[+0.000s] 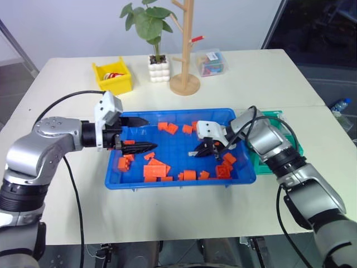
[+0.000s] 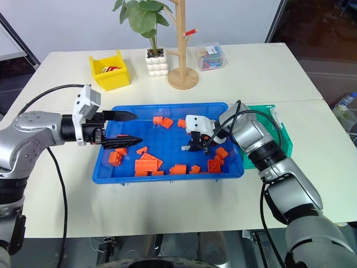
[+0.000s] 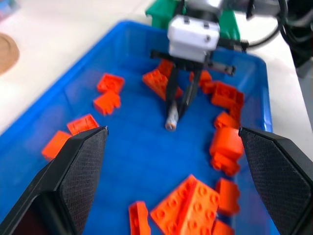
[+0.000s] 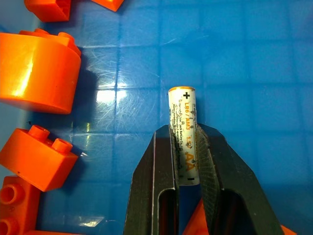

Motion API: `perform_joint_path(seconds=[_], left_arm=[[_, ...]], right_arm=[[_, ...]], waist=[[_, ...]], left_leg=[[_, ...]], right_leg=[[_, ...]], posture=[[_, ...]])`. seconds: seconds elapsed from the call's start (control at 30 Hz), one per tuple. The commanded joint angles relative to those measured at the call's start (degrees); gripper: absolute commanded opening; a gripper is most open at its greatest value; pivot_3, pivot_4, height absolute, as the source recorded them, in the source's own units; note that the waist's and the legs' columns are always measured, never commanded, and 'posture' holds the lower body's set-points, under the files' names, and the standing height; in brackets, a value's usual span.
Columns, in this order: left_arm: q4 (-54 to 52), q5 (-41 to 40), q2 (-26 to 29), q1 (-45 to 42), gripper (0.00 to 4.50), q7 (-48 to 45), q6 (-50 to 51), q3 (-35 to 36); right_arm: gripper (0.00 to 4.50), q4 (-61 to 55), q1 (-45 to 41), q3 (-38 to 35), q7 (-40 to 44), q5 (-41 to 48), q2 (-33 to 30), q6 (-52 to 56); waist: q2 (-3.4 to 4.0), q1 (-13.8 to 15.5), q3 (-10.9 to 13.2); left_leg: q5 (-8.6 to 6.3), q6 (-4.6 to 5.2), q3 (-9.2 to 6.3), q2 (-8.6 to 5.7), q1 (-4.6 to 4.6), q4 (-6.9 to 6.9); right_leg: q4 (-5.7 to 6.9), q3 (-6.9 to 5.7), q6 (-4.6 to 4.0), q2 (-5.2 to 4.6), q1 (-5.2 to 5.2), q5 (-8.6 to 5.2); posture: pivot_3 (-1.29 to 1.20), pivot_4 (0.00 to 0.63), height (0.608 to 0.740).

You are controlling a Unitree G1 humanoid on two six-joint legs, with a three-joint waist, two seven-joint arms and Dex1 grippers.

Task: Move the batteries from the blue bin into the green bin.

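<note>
Although the right gripper (image 4: 188, 161) had its two black fingers pinched on a slim white AA battery (image 4: 183, 132) low over the shallow bright-blue plastic bin (image 1: 178, 181), only its lower half was clamped, so it might slip or swivel before reaching the teal-green plastic bin (image 2: 277, 131); the left gripper (image 1: 139, 134) hung wide open, empty.

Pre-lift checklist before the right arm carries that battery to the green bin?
1. Right gripper shut on battery: ok.
2. Grip centred: not ok, fingers pinch the minus end, plus end sticks out.
3. Orange bricks apart from battery: ok.
4. Left gripper open, at the blue bin's far end, off the path: ok.
5. Green bin beside blue bin: ok.
6. Room inside it: cannot tell.
</note>
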Motion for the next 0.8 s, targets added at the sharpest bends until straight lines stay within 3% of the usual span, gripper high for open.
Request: perform_joint_path(seconds=[0.03,0.3,0.57,0.8], left_arm=[[-2.01,-0.64,1.92,0.61,4.5,-1.81,0.3,0.3],[0.09,-0.49,-0.41,-1.16,4.5,-1.21,-1.23,0.69],[9.71,-5.18,-10.57,-11.28,4.5,0.28,-1.1,3.06],[18.54,0.07,-17.2,-16.75,4.5,-1.59,-7.34,-1.48]], right_arm=[[0.04,-0.11,-0.85,-0.76,-0.57,-0.41,0.33,0.06],[0.04,-0.9,-5.53,-3.98,-0.25,1.83,-0.73,3.27],[0.04,-5.76,-14.15,-10.44,2.67,5.43,-7.77,10.66],[0.04,-11.15,-7.84,-18.19,-1.79,6.43,-18.43,17.84]], waist=[[0.0,0.01,0.0],[0.03,0.01,0.02],[0.02,0.28,0.03],[0.02,0.43,0.02]], left_leg=[[0.0,0.0,0.01,0.0,0.0,0.0],[0.0,0.0,0.01,0.0,-0.01,0.0],[0.0,0.0,-0.01,-0.01,-0.14,0.04],[-0.01,-0.01,0.02,-0.04,-0.29,0.05]], right_leg=[[0.0,0.0,0.0,0.0,0.0,0.0],[0.0,0.0,0.0,0.0,0.0,0.0],[-0.05,0.0,0.0,0.0,-0.09,0.0],[-0.12,0.0,0.01,-0.02,-0.16,0.01]], posture=[[0.0,0.15,0.74],[0.0,0.15,0.74],[0.0,0.15,0.74],[0.0,0.15,0.74]])
